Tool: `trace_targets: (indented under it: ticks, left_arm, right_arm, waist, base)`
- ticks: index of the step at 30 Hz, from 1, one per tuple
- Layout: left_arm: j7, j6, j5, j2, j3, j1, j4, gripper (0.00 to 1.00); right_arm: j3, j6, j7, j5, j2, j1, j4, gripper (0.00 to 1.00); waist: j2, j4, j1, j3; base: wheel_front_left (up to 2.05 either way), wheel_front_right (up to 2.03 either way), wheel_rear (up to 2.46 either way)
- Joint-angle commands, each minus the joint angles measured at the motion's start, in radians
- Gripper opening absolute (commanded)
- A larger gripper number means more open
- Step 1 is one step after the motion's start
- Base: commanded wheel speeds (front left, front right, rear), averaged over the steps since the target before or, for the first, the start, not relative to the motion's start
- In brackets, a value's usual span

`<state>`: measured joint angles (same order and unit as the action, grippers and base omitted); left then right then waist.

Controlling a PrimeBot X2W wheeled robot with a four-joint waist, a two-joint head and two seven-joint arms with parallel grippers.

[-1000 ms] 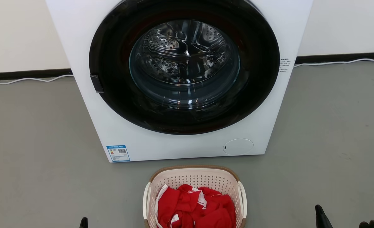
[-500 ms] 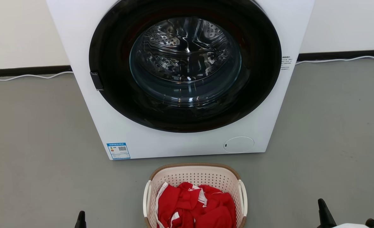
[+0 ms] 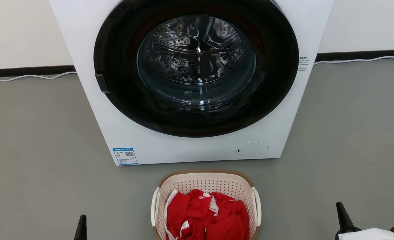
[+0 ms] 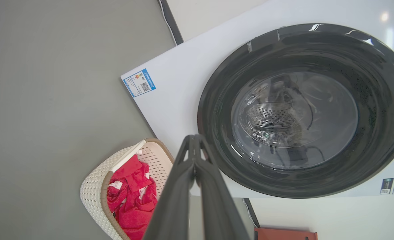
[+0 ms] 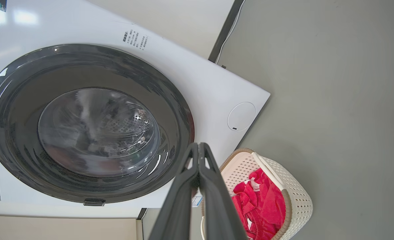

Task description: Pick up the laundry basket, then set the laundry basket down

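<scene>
One basket [image 3: 206, 182], mouth up, handles left and right, before one washer [image 3: 183, 150]; left gripper [image 4: 194, 137] and right gripper [image 5: 199, 145], jaws clenched empty.

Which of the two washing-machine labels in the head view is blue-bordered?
The QR-code label at the washing machine's lower-left corner; the text label right of the door is plain black print.

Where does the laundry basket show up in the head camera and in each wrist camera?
Head view: the laundry basket sits at bottom centre.
Left wrist view: lower left, its opening facing right.
Right wrist view: lower right, its opening facing left.
Shared landmark: the washing machine door, round and dark.
</scene>
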<state>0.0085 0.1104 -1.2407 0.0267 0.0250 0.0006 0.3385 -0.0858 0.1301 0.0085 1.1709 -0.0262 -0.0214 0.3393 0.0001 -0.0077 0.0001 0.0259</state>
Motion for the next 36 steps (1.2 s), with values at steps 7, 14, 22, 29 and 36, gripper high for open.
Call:
trace_targets:
  ticks: [7, 14, 22, 29, 36]
  left_arm:
    - [0.024, 0.013, -0.089, 0.018, 0.04, -0.069, -0.043, 0.0]
    - [0.045, 0.015, -0.16, 0.02, 0.052, -0.079, -0.056, 0.0]
    - [0.068, 0.017, -0.241, 0.021, 0.067, -0.091, -0.07, 0.0]
    - [0.089, 0.019, -0.312, 0.022, 0.079, -0.101, -0.083, 0.0]
    - [0.105, 0.02, -0.368, 0.023, 0.089, -0.109, -0.093, 0.0]
  right_arm:
    - [0.002, 0.001, 0.026, 0.104, -0.018, -0.051, -0.044, 0.0]
    - [-0.006, 0.001, 0.046, 0.189, -0.02, -0.06, -0.057, 0.0]
    - [-0.014, 0.001, 0.069, 0.286, -0.021, -0.07, -0.071, 0.0]
    - [-0.022, 0.001, 0.089, 0.371, -0.023, -0.079, -0.084, 0.0]
    - [-0.028, 0.001, 0.104, 0.438, -0.024, -0.086, -0.095, 0.0]
  waist:
    - [-0.0001, 0.002, 0.0, -0.006]
    - [-0.0001, 0.003, 0.0, -0.012]
    - [-0.0001, 0.005, 0.0, -0.019]
    - [-0.0001, 0.006, 0.0, -0.024]
    - [-0.0001, 0.008, 0.0, -0.029]
  base:
    - [0.0, 0.0, 0.0]
    - [0.0, 0.0, 0.0]
    - [0.0, 0.0, 0.0]
    - [0.0, 0.0, 0.0]
    - [0.0, 0.0, 0.0]
